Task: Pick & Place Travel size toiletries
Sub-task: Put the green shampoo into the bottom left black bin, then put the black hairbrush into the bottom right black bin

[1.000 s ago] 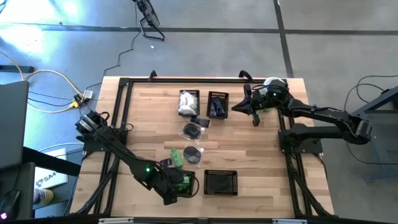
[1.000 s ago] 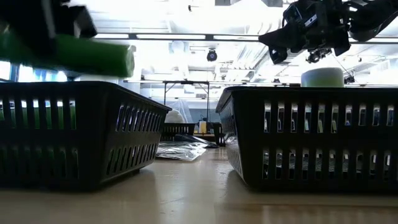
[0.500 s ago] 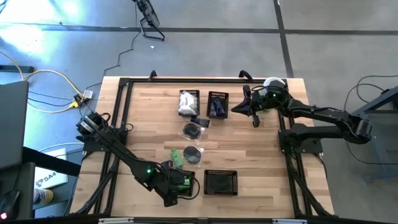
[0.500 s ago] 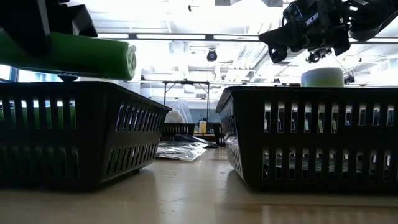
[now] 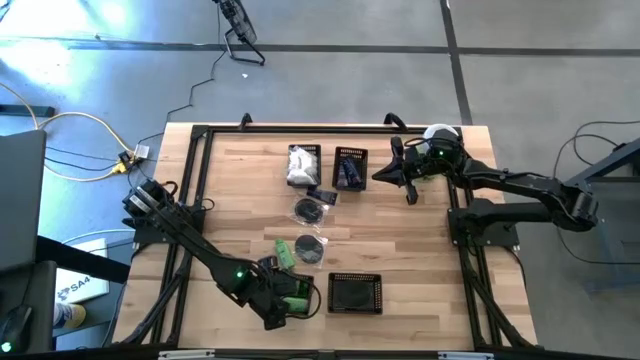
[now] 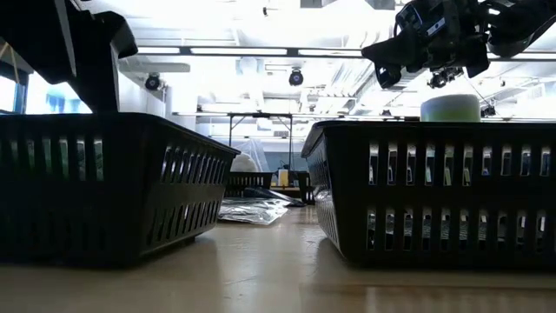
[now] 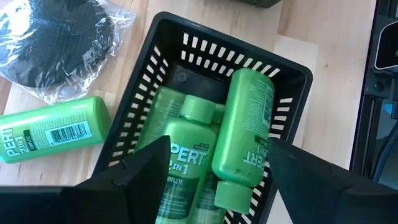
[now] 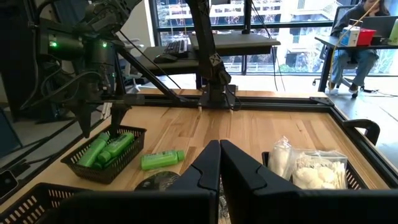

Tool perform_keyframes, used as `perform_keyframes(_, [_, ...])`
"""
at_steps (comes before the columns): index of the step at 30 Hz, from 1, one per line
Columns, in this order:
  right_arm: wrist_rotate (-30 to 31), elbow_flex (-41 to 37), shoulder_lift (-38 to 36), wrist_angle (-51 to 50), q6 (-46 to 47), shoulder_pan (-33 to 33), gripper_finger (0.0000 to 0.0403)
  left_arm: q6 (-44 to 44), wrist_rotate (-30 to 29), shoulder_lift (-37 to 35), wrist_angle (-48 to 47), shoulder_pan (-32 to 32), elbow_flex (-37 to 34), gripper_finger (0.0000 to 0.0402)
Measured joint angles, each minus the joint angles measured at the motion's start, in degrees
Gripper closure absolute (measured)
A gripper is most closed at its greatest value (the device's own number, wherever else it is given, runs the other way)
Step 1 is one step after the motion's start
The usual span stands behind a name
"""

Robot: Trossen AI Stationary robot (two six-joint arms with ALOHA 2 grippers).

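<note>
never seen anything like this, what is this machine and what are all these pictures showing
It is a robot with two dark arms working at a wooden table, each ending in a two-finger gripper. The overhead picture shows the whole table; the low one looks level across it; the other two come from cameras on each arm's wrist.

The left gripper hangs open over a black basket that holds several green bottles; it holds nothing. One more green bottle lies on the table beside that basket, next to a dark piece in clear wrap.

The right gripper waits shut and empty at the far side, near a basket of dark packets.
</note>
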Motion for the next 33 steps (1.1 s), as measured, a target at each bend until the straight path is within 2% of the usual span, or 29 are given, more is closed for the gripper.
perform_keyframes(5, [-0.02,0.00,0.00,-0.01,-0.02,0.00,0.0399,0.01,0.02,-0.06,-0.66,0.80,0.00,0.0154])
perform_keyframes(12, [-0.04,0.00,0.00,-0.01,-0.02,0.00,0.0399,3.47,0.94,-0.33,-0.68,3.94,0.02,0.0250])
perform_keyframes(20, [-0.04,0.00,0.00,-0.08,-0.02,0.00,0.0399,1.62,1.04,-0.33,2.78,10.08,0.04,0.0340])
perform_keyframes(25, [-0.04,0.00,0.00,-0.44,-0.04,0.00,0.0399,8.89,1.79,-0.33,5.62,12.57,0.04,0.0386])
perform_keyframes(28, [-0.04,0.00,0.00,-0.46,-0.04,0.00,0.0399,13.63,1.90,-0.33,7.76,13.69,0.04,0.0398])
perform_keyframes(33, [0.00,0.02,0.00,-0.48,-0.10,0.00,0.0399,18.84,1.86,-0.33,10.62,16.09,0.04,0.0392])
